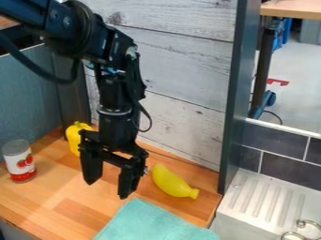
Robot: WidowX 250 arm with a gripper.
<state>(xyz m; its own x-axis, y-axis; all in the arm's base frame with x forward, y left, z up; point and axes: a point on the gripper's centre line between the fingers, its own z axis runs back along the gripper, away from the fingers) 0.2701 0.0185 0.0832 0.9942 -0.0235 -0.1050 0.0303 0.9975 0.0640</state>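
So the yellow banana-shaped toy (171,181) is lying on the tabletop (65,199) just past the back edge of the teal cloth (153,222), stubby end pointing toward the sink side. My jaws (108,189) are hanging over the wood by the cloth's back-left corner, spread wide with a clear gap and nothing in them. The toy isn't in that gap: it's just to the right of the right-hand finger as I see it from the camera, near it, though I can't tell whether they touch. That's what would worry me. Coming straight down here would pinch air, and sliding over low would likely have the outside of that finger shove the toy away, since it looks smooth and rounded and could roll. Going too far toward the cloth could snag its edge and bunch it up. Further out, behind and left of the cloth, there's a yellow pepper (74,137) near the wall (182,112), partly behind the gripper, so a careless swing back could bump it. The red-and-white can (20,161) stands upright well left of the cloth, and the white ribbed drainboard (266,199) is off to the cloth's right.
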